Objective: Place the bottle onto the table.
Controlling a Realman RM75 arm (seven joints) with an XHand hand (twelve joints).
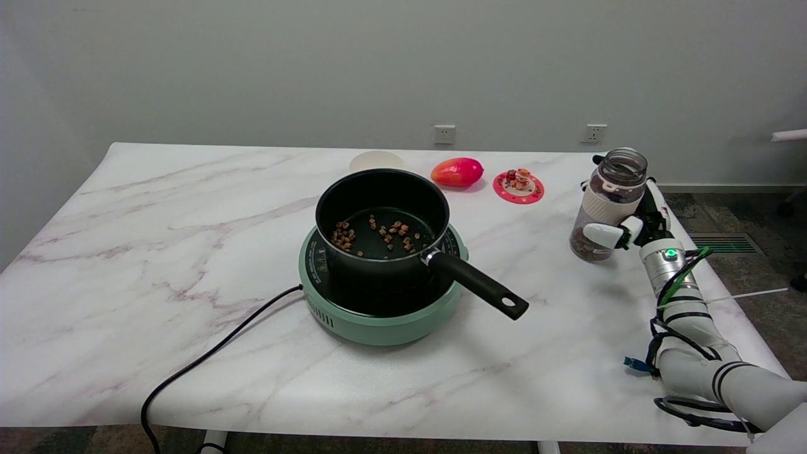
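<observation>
A clear bottle (606, 203) with a white sleeve, open at the top and holding brown bits at its bottom, stands upright at the right side of the marble table (157, 252). Its base looks to be on the tabletop. My right hand (630, 221) wraps around the bottle from the right, thumb across its front and fingers behind it. The arm reaches in from the lower right.
A black pot (382, 217) with brown bits inside sits on a green hotplate (378, 315) at the table's middle, its handle (479, 285) pointing toward the front right. A power cord (208, 359) runs off the front left. Behind are a red-orange fruit (458, 171), a pink coaster (518, 186) and a pale disc (376, 161).
</observation>
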